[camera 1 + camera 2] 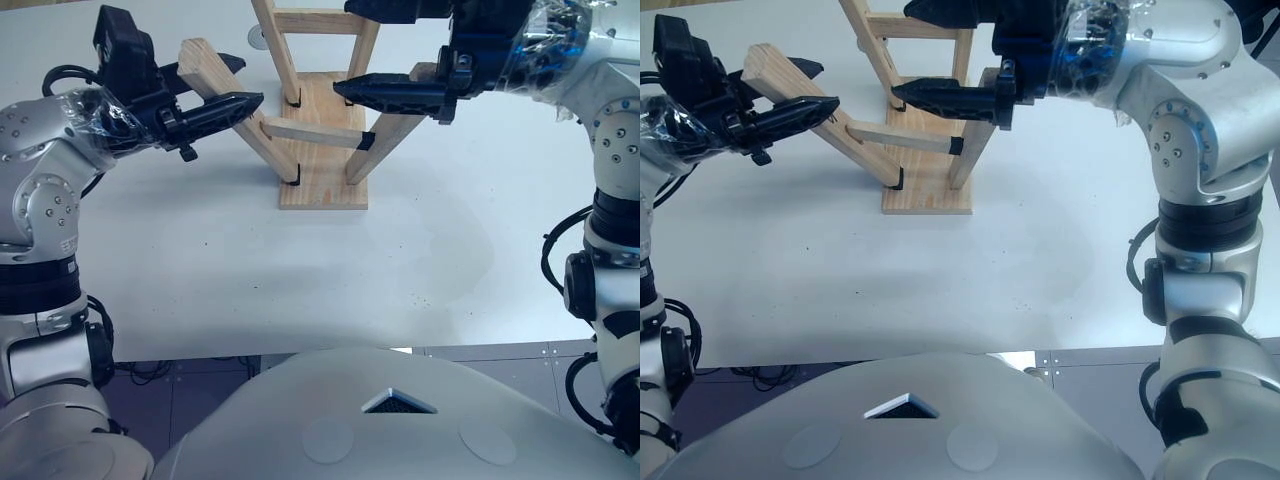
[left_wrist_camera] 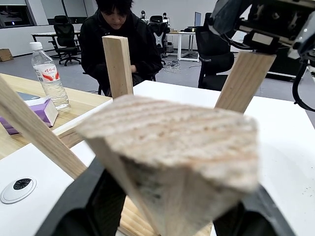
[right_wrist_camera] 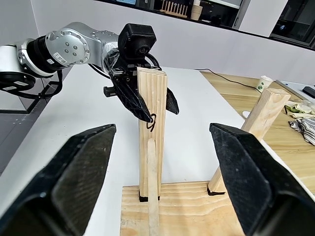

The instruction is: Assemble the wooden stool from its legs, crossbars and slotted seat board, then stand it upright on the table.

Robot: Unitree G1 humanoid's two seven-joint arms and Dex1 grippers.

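L claw (image 1: 228, 84) clenched on upper end of front-L leg (image 1: 262, 140), one finger each side of the wood. L wrist view has that leg end close up btwn the fingers.

Stool (image 1: 320, 120) sits upside down at far-mid of table (image 1: 300, 290). Seat board (image 1: 325, 195) lies flat on the top, legs sticking up. Held leg leans out twd robot's L, its lower end in board's near-L slot. Front crossbar (image 1: 310, 132) runs from it across to front-R leg (image 1: 385, 140), which leans twd R. Rear legs (image 1: 275, 50) w/ rear crossbar (image 1: 310, 20) stand at board's far end.

R claw (image 1: 341, 48) released, fingers spread wide, one above the other. It hangs over the stool from the R, lower finger just above front crossbar and passing top of front-R leg; can't tell if it touches. R wrist view looks btwn the fingers straight at held leg and L claw beyond.
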